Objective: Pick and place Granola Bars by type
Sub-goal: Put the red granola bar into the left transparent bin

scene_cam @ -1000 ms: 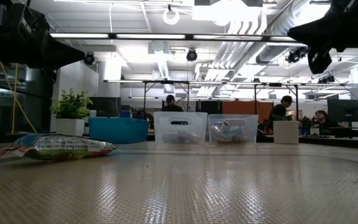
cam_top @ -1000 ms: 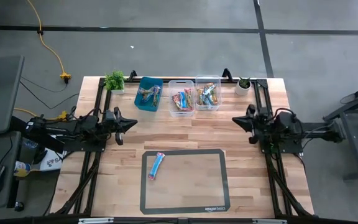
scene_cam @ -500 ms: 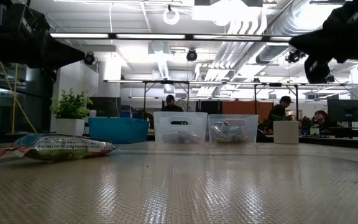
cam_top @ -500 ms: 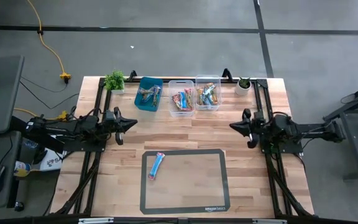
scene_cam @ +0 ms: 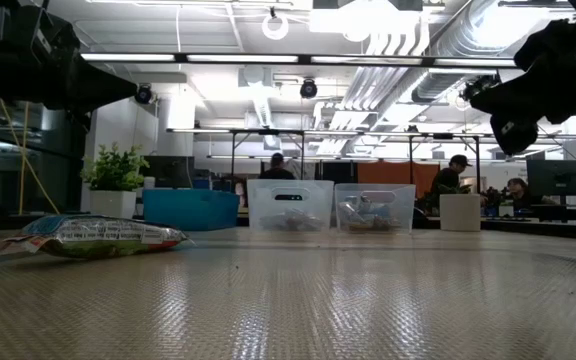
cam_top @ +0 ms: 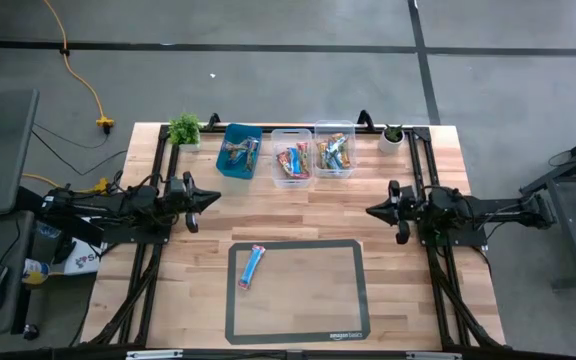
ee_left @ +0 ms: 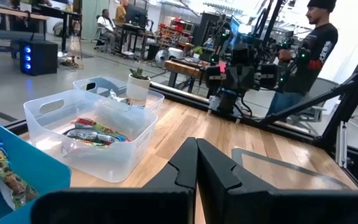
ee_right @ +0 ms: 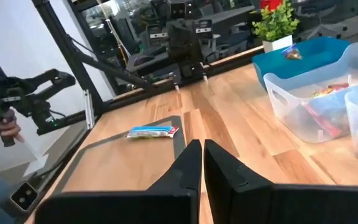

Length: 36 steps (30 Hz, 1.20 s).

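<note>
One blue-wrapped granola bar [cam_top: 251, 266] lies flat on the left part of the dark-framed mat [cam_top: 298, 243]; it also shows in the low view [scene_cam: 93, 236] and in the right wrist view [ee_right: 153, 131]. More bars lie in the teal bin [cam_top: 239, 151] and in two clear bins [cam_top: 292, 155] [cam_top: 334, 149] at the far edge. My left gripper [cam_top: 216, 197] hovers shut at the table's left, pointing level toward the middle. My right gripper [cam_top: 370, 211] hovers shut at the right, facing it. In the wrist views both pairs of fingers [ee_left: 196, 163] [ee_right: 202, 162] are together, with nothing between them.
A small green plant [cam_top: 184, 129] stands at the far left corner and a small white pot [cam_top: 392, 137] at the far right. Bare wood lies between the bins and the mat. Beyond the table, a person [ee_left: 303, 56] stands and another holds a device [ee_right: 5, 99].
My right gripper has come down and levelled out, its tip moving a little toward the table's middle; it stays shut. The blue bar on the mat has not moved.
</note>
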Motion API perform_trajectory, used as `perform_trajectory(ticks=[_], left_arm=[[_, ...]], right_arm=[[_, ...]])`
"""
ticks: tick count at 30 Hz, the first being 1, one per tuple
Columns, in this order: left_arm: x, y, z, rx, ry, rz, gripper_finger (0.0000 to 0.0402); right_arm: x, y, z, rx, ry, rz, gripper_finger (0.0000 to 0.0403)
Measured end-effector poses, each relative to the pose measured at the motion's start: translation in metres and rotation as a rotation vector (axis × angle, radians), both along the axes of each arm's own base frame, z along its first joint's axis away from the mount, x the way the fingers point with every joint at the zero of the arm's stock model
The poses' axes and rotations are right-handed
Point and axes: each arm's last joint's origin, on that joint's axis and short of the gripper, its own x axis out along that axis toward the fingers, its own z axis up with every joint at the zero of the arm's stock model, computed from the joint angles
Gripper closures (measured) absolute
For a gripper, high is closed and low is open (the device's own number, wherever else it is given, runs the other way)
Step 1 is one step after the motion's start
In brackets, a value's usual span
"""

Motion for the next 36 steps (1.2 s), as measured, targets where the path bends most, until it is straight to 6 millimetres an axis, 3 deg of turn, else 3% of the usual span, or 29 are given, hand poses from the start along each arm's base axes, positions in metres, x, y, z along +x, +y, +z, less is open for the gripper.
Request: perform_trajectory(ticks=[6,11,25,31,36], left_arm=[[0.000,0.000,0.002,-0.030,-0.033,-0.005,0.0401],[-0.003,0.000,0.017,-0.053,-0.137,-0.010,0.0401],[-0.040,0.003,0.114,-0.068,-0.331,-0.041,0.0401],[-0.058,0.004,0.161,-0.173,-0.279,-0.069,0.0401],[-0.055,0.003,0.196,-0.188,-0.184,-0.108,0.0401]], right_arm=[[0.000,0.000,-0.001,0.016,0.008,0.010,0.0402],[0.000,0.000,-0.001,0.018,0.007,0.009,0.0397],[0.000,0.000,0.000,0.018,0.005,0.007,0.0399],[0.000,0.000,0.000,0.016,0.004,0.007,0.0401],[0.000,0.000,0.000,0.016,0.004,0.007,0.0400]])
